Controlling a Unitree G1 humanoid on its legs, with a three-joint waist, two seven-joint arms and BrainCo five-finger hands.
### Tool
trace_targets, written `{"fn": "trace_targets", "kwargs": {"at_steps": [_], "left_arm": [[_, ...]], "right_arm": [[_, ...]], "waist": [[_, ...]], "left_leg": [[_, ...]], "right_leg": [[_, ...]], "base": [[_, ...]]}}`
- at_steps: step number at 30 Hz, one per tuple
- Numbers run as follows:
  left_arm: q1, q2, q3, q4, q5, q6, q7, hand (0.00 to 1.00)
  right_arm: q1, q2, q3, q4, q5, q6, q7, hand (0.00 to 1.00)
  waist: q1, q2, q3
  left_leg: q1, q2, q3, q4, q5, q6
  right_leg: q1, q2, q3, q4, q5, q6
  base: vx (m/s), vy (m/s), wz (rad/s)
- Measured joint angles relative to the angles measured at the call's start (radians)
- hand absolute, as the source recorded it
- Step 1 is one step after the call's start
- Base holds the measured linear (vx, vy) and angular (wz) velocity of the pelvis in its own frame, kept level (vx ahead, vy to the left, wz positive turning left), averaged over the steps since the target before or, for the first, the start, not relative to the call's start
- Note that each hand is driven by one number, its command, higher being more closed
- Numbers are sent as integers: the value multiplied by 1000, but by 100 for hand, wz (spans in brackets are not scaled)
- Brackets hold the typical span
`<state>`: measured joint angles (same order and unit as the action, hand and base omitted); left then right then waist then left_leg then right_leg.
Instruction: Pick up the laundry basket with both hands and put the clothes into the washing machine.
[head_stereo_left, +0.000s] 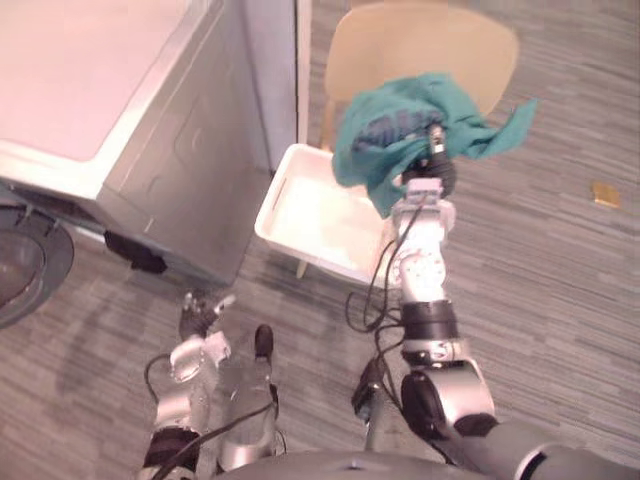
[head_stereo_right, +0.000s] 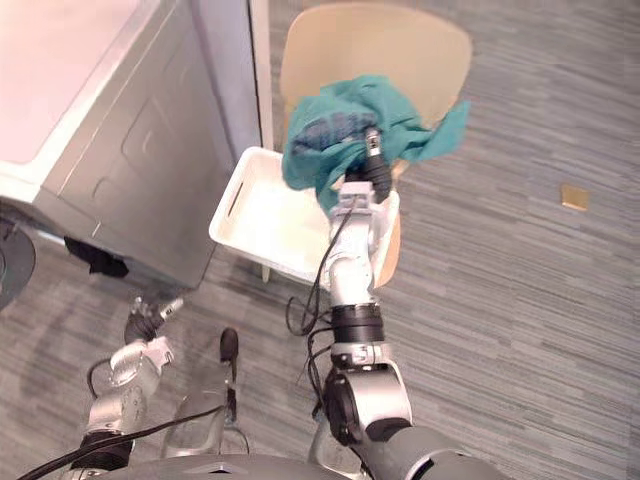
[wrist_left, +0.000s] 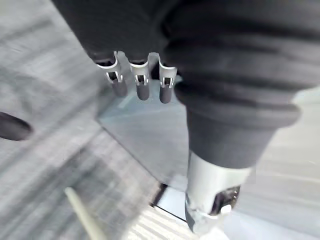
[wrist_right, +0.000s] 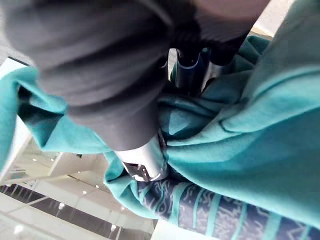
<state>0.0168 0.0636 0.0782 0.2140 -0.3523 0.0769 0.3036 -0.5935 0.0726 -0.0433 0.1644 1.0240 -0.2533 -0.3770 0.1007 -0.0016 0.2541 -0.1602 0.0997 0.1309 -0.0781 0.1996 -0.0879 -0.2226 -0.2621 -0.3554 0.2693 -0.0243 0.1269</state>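
The right hand's fingers (wrist_right: 192, 67) and thumb pinch a bunched fold of the teal garment (head_stereo_left: 400, 125), which drapes round the right hand (head_stereo_left: 438, 160) and hangs in the air over the far right corner of the white laundry basket (head_stereo_left: 275, 195). The basket rests on the seat of a wooden chair (head_stereo_left: 420, 45), its long axis running from the washing machine's corner toward the right arm. The washing machine (head_stereo_left: 170, 150) lies to the left of the garment, just beside the basket's left end, so the carry likely goes leftward. The left hand (head_stereo_left: 200, 315) hangs low over the floor, fingers (wrist_left: 142, 87) straight and holding nothing; open carpet lies between it and the machine's front.
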Motion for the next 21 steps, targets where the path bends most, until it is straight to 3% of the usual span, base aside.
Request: {"fn": "trace_targets", "kwargs": {"at_steps": [5,11,21], "left_arm": [[-45,-3,0,-208,54,-22,33,0],[-93,3,-53,-221,63,-33,27,0],[-184,76,-187,-201,107,-13,-73,0]], "right_arm": [[111,16,177,-75,-12,65,55,100],[195,15,289,-74,-31,147,120,100],[249,-9,381,-74,-27,193,159,100]], "waist": [[-30,-1,-77],[-75,-2,-140],[-114,3,-195]], "left_leg": [[55,0,53,0,-19,2],[110,4,116,-1,-50,3],[130,8,156,-6,-61,-3]], "right_leg": [[35,10,48,-40,15,10],[87,33,101,-131,64,10],[115,54,141,-219,125,1]], "base": [[110,-28,-29],[22,14,-30],[-17,20,-13]]}}
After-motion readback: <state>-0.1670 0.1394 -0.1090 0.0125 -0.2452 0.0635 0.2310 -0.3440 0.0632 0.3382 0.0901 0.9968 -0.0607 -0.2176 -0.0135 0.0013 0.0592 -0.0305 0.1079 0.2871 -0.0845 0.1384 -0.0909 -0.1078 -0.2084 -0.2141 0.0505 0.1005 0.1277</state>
